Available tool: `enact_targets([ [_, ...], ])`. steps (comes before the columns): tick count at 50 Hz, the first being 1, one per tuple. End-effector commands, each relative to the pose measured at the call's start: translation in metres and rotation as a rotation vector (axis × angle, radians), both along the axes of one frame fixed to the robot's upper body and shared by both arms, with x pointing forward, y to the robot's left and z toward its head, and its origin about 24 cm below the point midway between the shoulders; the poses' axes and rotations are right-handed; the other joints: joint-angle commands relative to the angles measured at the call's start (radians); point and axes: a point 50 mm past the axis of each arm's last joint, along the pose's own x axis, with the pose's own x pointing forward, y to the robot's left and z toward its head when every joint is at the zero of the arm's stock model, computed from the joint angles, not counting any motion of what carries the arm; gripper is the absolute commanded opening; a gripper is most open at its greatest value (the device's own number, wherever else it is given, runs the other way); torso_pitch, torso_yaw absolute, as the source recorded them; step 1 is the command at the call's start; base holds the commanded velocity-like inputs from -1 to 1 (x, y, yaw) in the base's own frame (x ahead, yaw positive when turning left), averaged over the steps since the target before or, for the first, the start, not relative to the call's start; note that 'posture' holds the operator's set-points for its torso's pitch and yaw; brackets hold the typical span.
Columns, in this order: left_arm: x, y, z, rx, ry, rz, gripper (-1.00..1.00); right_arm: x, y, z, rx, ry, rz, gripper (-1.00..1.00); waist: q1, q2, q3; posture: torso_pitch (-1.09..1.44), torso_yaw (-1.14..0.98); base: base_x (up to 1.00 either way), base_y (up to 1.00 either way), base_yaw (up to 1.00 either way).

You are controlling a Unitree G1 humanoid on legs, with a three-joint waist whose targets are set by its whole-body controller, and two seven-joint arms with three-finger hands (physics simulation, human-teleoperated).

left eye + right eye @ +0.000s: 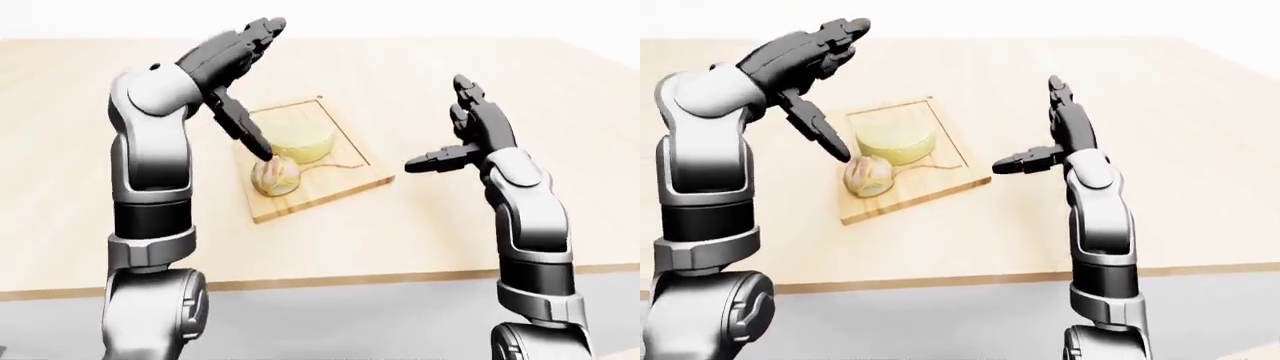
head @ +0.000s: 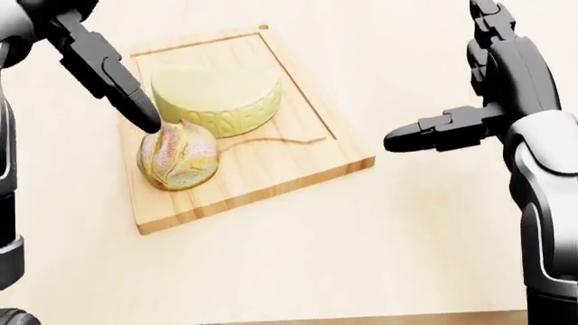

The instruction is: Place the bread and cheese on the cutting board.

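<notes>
A wooden cutting board (image 2: 271,169) lies on the table. On it rests a pale yellow cheese wheel (image 2: 215,100), and just below-left of the cheese sits a round crusty bread (image 2: 179,156), near the board's left edge. My left hand (image 1: 252,86) is raised above the board, open, fingers spread. One long black finger (image 2: 113,71) points down, its tip at the bread's top; I cannot tell if it touches. To the right of the board my right hand (image 1: 445,127) hovers open and holds nothing, fingers up and thumb toward the board.
The light wooden table (image 2: 316,257) stretches around the board on all sides. Its near edge (image 1: 330,281) runs across the lower part of the eye views, with grey floor below. No other objects show.
</notes>
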Motion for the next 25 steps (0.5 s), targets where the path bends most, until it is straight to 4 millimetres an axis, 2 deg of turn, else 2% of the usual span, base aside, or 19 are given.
enact_targets([
  [1,-0.013,0.035,0.017,-0.371,-0.148,0.161,1.00,-0.012,-0.001,0.061,-0.003,-0.180,0.002,1.00,0.000,-0.002,-0.031,0.00,0.00,0.00,0.00,0.00],
  [3,-0.015,0.042,0.011,-0.411,-0.152,0.186,1.00,-0.015,-0.002,0.069,0.005,-0.204,0.001,1.00,-0.003,0.000,-0.033,0.00,0.00,0.00,0.00,0.00],
  [6,-0.017,0.052,0.006,-0.429,-0.158,0.217,1.00,-0.016,-0.002,0.076,0.009,-0.223,0.000,1.00,-0.009,0.008,-0.022,0.00,0.00,0.00,0.00,0.00],
  [12,-0.020,0.063,0.013,-0.471,-0.182,0.239,1.00,-0.021,-0.001,0.095,0.005,-0.255,0.015,1.00,-0.006,0.003,-0.025,0.00,0.00,0.00,0.00,0.00],
  [15,-0.030,0.065,0.034,-0.554,-0.180,0.226,1.00,-0.024,-0.005,0.106,0.016,-0.272,0.015,1.00,-0.005,0.005,-0.023,0.00,0.00,0.00,0.00,0.00],
  [18,-0.030,0.068,0.043,-0.527,-0.215,0.235,1.00,-0.028,-0.011,0.119,0.015,-0.295,0.003,1.00,-0.002,0.005,-0.017,0.00,0.00,0.00,0.00,0.00],
  [20,-0.037,0.066,0.053,-0.526,-0.239,0.221,1.00,-0.031,-0.013,0.126,0.018,-0.307,-0.002,1.00,-0.001,0.007,-0.014,0.00,0.00,0.00,0.00,0.00],
  [25,-0.037,0.068,0.060,-0.551,-0.251,0.223,1.00,-0.035,-0.017,0.136,0.017,-0.329,-0.010,1.00,-0.002,0.011,-0.009,0.00,0.00,0.00,0.00,0.00],
])
